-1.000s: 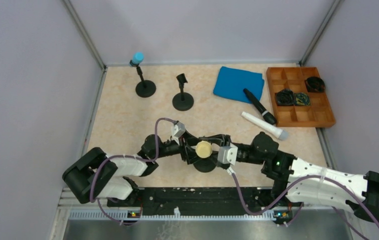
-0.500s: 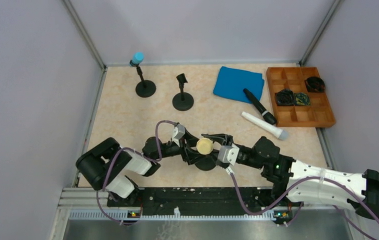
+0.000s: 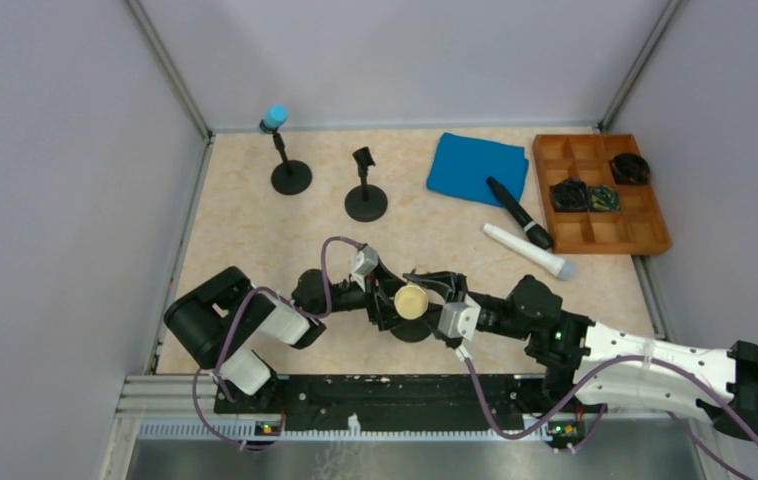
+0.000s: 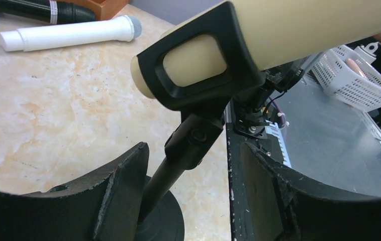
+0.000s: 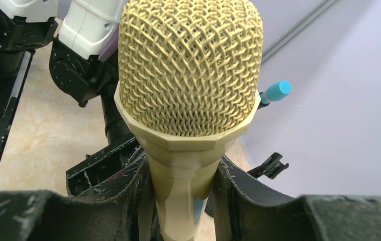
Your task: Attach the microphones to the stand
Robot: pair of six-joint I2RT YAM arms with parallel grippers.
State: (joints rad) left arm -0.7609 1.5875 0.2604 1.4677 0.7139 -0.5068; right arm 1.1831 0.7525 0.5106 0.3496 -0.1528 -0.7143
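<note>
Now the cream microphone [image 3: 410, 300] sits in the clip [image 4: 198, 85] of the near stand [image 4: 178, 165], at the front middle of the table [image 3: 245, 250], mesh head uppermost. The right gripper [image 5: 184, 201] is clamped on its handle just below the head. The left gripper [image 4: 188, 193] has its jaws apart on either side of the stand's stem, touching neither side as far as the wrist view shows.

To finish this step well, I judge the handle should be seated fully in the clip before the right fingers let go (the butt end shows through the clip's window), with the left jaws ready to steady the stem.

Farther back, a light blue microphone [image 3: 275, 115] stands in the left stand [image 3: 291, 178], and the second stand [image 3: 365, 200] beside it holds nothing. The black microphone [image 3: 518, 212] and the white microphone [image 3: 525, 250] lie by the blue cloth [image 3: 475, 165] and wooden tray [image 3: 615, 247], well apart from both arms.
</note>
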